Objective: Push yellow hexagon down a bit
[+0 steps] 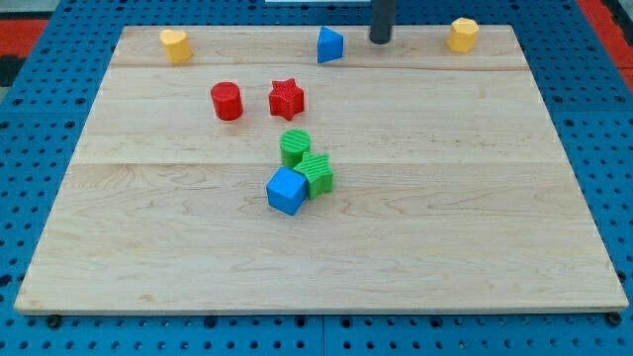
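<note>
The yellow hexagon [462,34] sits at the view's top right, near the top edge of the wooden board [475,198]. My tip [381,41] is at the top of the board, left of the yellow hexagon and apart from it, just right of the blue triangular block [329,45]. The rod rises out of the view's top.
A yellow heart-like block [176,45] sits at the top left. A red cylinder [226,101] and a red star [287,98] lie left of centre. A green cylinder [295,147], a green star [316,173] and a blue cube [287,191] cluster mid-board.
</note>
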Robot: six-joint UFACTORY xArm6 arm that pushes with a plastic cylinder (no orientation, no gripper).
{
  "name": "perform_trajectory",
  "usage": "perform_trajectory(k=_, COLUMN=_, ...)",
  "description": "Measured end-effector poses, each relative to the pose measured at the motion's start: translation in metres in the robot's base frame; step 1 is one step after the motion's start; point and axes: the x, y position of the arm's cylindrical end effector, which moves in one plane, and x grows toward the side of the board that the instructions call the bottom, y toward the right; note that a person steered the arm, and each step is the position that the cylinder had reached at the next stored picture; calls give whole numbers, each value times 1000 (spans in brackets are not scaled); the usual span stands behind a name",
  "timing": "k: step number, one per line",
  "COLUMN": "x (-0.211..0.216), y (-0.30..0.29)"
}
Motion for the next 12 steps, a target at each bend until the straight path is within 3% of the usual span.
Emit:
perform_trajectory(k=1, x=0, y=-46)
perform_trajectory(k=2, x=2, y=-52)
perform_trajectory(k=3, x=20, y=30)
perform_trajectory(k=4, x=59, y=65)
perform_trajectory(k=5, x=50, y=145)
perform_trajectory(k=6, x=13, y=195)
perform_trajectory(k=7, x=-27, y=210)
perform_trajectory(k=9, x=-26, y=155)
perform_trajectory(k=12, x=-27, y=135)
